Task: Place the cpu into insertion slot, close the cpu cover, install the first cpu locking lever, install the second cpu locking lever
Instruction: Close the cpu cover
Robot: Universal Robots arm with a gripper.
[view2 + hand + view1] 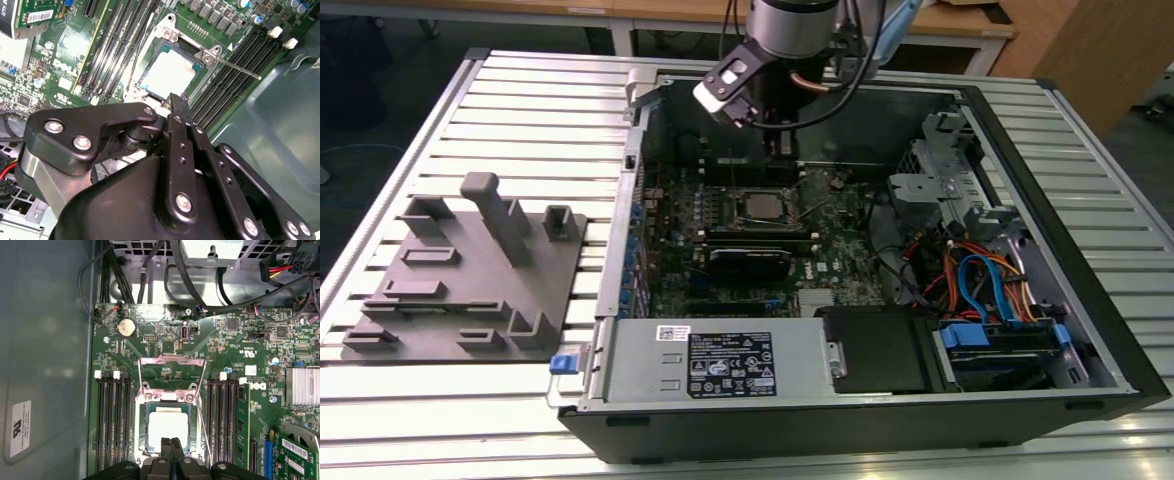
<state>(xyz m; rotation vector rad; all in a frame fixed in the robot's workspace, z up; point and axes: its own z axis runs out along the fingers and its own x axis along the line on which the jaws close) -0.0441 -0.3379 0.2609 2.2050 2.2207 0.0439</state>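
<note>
Tool point(172, 441) fingers pressed shut, gripping nothing, tips just over the insertion slot point(167, 388) edge. cpu point(169, 424) sits seated directly below; cpu cover point(141, 427) looks open. Lever rod point(240, 69) runs parallel to the memory slots point(114, 425), just beside.

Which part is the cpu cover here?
On the green motherboard in the open computer case, find the silver cpu seated between two banks of black memory slots. The cpu cover is the thin silvery frame beside it, swung open; unlike the cpu, green board shows through its window.
</note>
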